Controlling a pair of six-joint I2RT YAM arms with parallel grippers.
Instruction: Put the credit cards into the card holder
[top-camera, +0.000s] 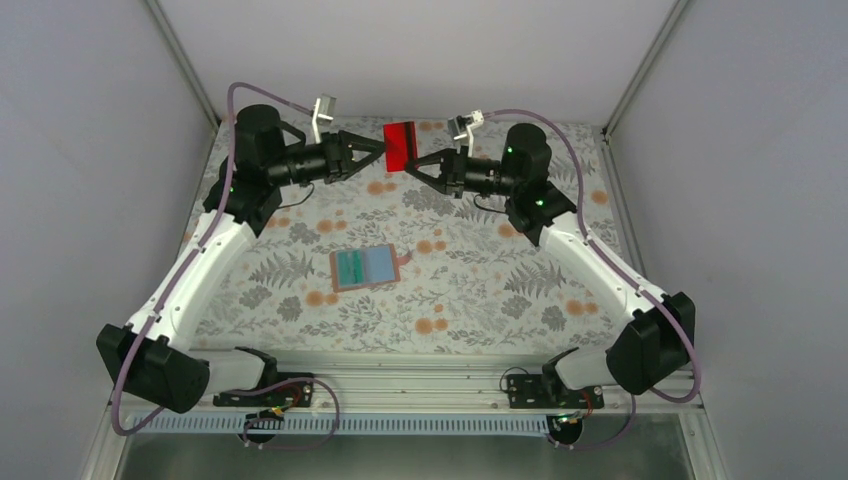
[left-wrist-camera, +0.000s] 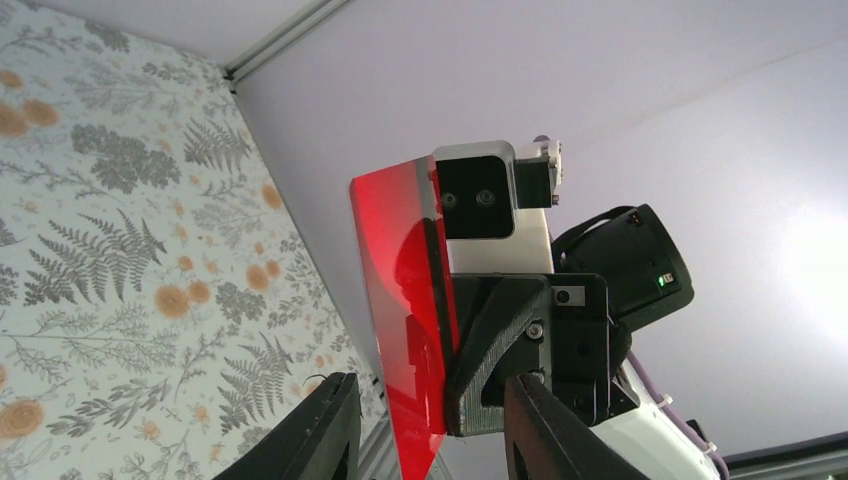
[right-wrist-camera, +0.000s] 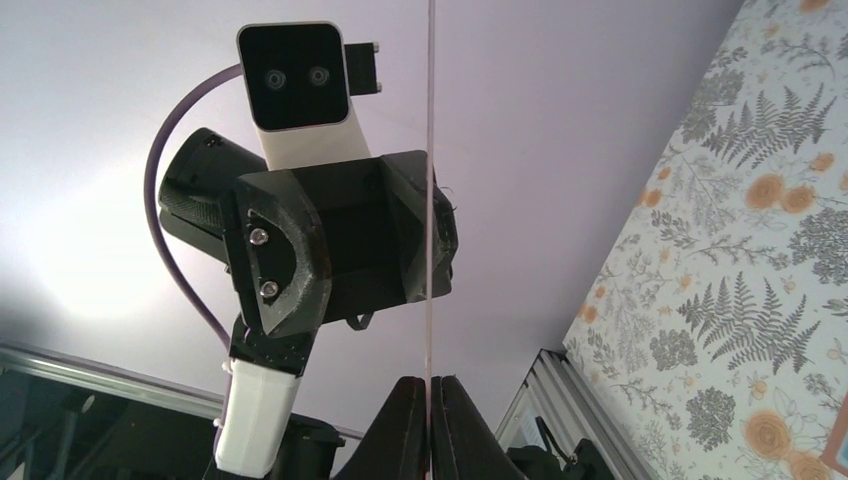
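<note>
The right jaws are clamped on the red card (top-camera: 403, 147), holding it in the air above the far end of the surface (top-camera: 480, 290). The left jaws stand apart, one on each side of the card's opposite edge, with no grip made yet.

If the right jaws let go before the left ones close, the card would probably drop, well away from the holder (top-camera: 334, 270). A pinch on a corner alone could let the thin card swivel or bow.

Only the top view shows the whole holder, lying open mid-surface with teal cards in it. The right wrist view shows the card edge-on, a thin line squeezed between its fingers. The left wrist view shows the card's red face and the gaps beside it.
</note>
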